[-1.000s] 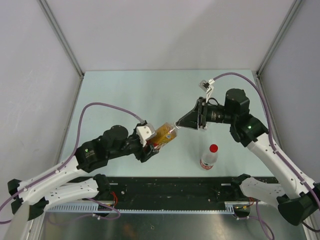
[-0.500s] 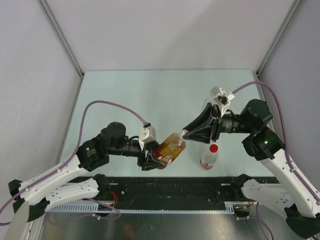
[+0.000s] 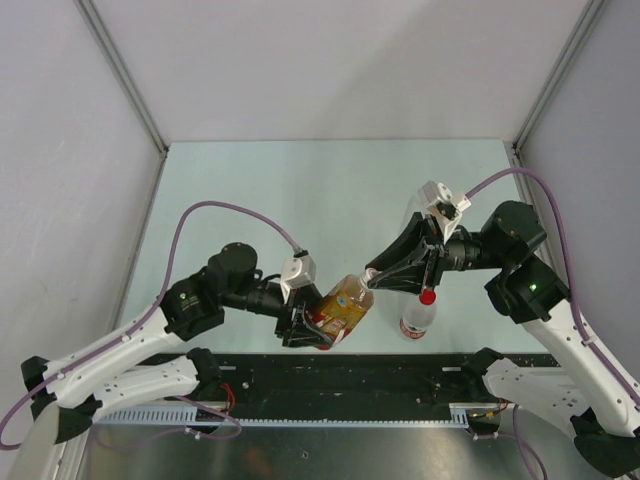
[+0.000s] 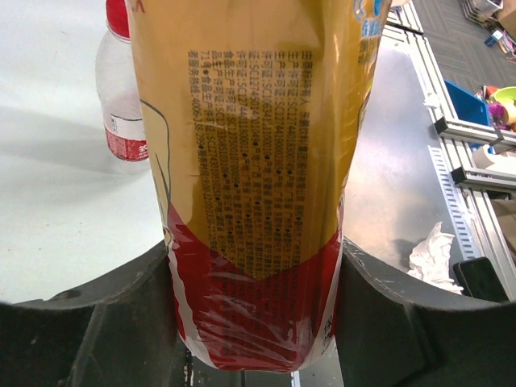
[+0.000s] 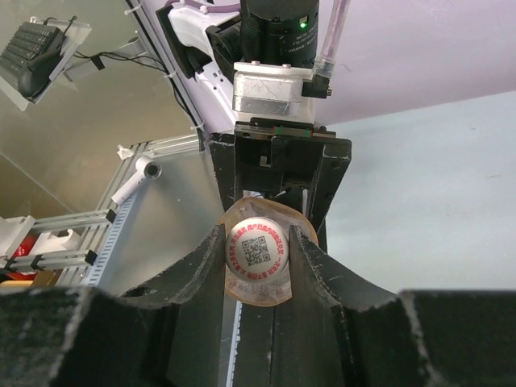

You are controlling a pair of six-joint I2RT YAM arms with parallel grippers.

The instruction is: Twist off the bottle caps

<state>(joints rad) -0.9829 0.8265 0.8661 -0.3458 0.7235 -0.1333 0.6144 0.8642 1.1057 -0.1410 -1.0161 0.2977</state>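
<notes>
Beside the red-capped bottle (image 3: 417, 320), left jaws grip the amber bottle (image 3: 343, 303), right jaws its cap (image 5: 258, 250).

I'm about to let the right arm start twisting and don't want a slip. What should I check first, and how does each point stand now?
1. Bottle held firmly: ok. The left gripper clamps the lower body of the amber bottle from both sides.
2. Cap gripped: ok. The right gripper is closed on the white cap.
3. Cap centred between the fingers: ok in the right wrist view.
4. Cap already loosened: cannot tell.
5. Clearance to the red-capped bottle: cannot tell. It stands upright right next to the right arm in the top view.
</notes>
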